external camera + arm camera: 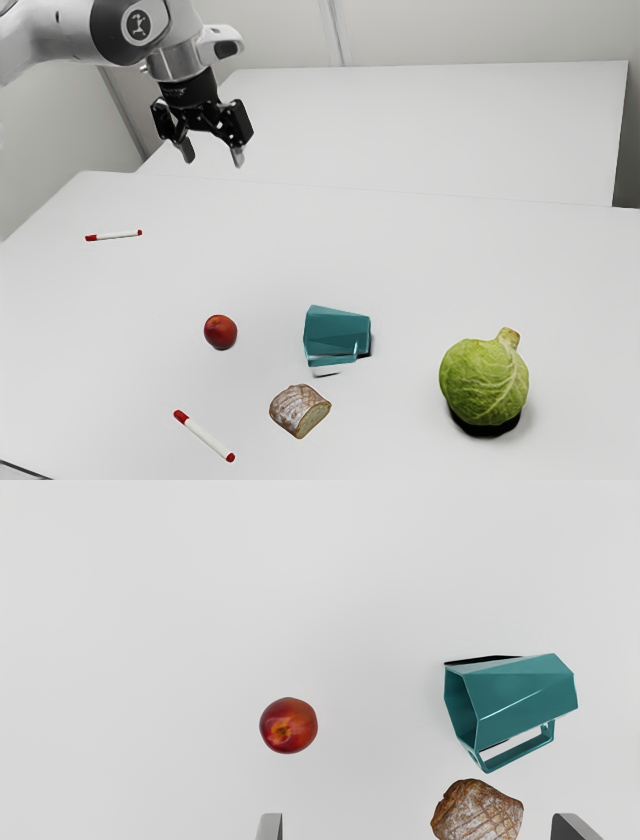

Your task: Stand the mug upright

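High above the table, my gripper hangs open in the exterior view's upper left, nothing between its fingers. A teal faceted mug lies on its side near the middle of the table, well below and apart from the gripper. From the wrist view, the mug has its mouth facing the red fruit and its handle on the side toward the bread. The gripper shows there with its fingertips wide apart.
A red fruit and a piece of bread are near the mug. A green cabbage stands toward the exterior view's right. One marker lies near the front, another marker farther back on the white table.
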